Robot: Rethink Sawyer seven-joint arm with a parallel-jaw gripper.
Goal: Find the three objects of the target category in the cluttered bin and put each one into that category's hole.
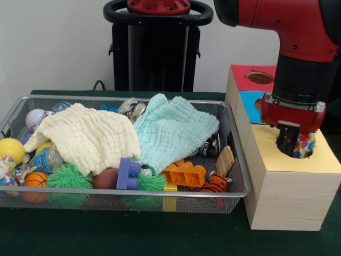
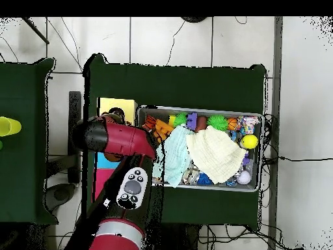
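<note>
front view shows you the gripper (image 1: 290, 140) down at the yellow-topped hole (image 1: 296, 149), near the box's far edge, with a polka-dot cloth (image 1: 306, 145) bunched there; whether its fingers grip it, you cannot tell. in the bin (image 1: 234, 160), a dotted cloth shows by the yellow ball; any other may hide under the cream cloth (image 1: 85, 136) or mint cloth (image 1: 173, 128).

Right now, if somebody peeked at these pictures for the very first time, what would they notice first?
Probably the big red arm at the right, its tool down at the hole in the yellow-topped box, with a polka-dot cloth showing there. Next, the wire bin left of the box, crowded with toys under a cream cloth and a mint-green cloth.
</note>
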